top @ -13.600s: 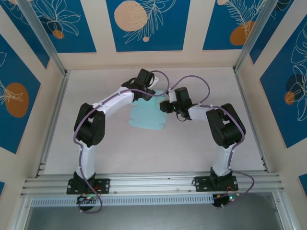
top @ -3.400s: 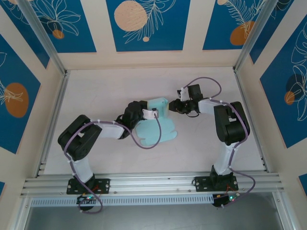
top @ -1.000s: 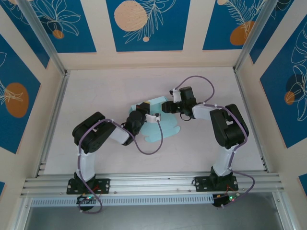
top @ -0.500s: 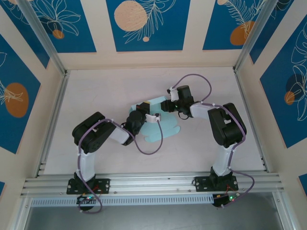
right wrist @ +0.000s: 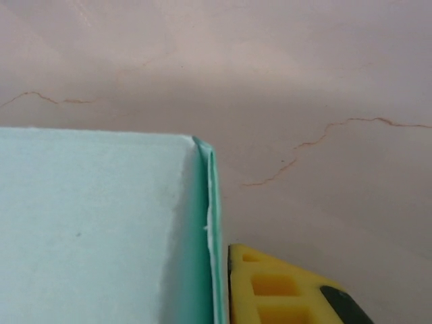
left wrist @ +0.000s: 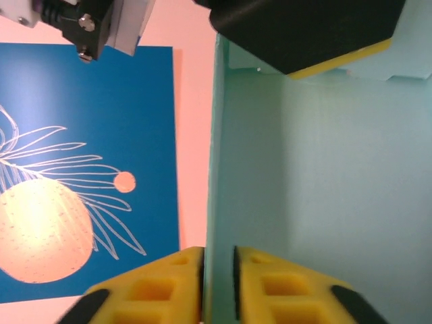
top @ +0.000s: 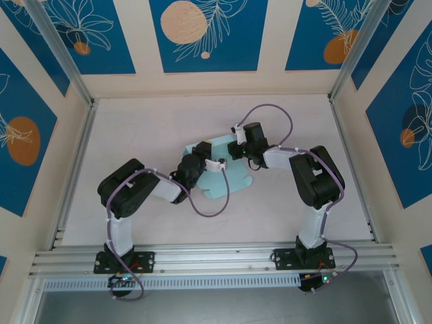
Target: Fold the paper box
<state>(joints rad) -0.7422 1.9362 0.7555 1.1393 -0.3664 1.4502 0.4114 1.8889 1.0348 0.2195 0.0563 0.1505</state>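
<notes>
The paper box (top: 231, 181) is pale light-blue card in mid-table, part folded, with one wall raised and a flap flat on the table. My left gripper (top: 204, 156) reaches in from the left. In the left wrist view its yellow pads (left wrist: 169, 283) stand a narrow gap apart around the upright wall (left wrist: 337, 175), with a thin dark slit on the right side. My right gripper (top: 235, 150) meets the box from the right. Its visible yellow finger (right wrist: 283, 290) lies against the doubled wall edge (right wrist: 210, 223); the other finger is hidden behind the panel (right wrist: 88, 223).
The pale table (top: 148, 128) is fenced by walls with blue patterned panels (top: 206, 34) and aluminium posts (top: 64, 61). A rail (top: 216, 260) runs along the near edge. The left arm's purple cable (top: 209, 206) loops over the table in front of the box.
My right gripper has closed on the box's wall. My left gripper's jaws have closed to a narrow gap, and its arm shifted a little to the left.
</notes>
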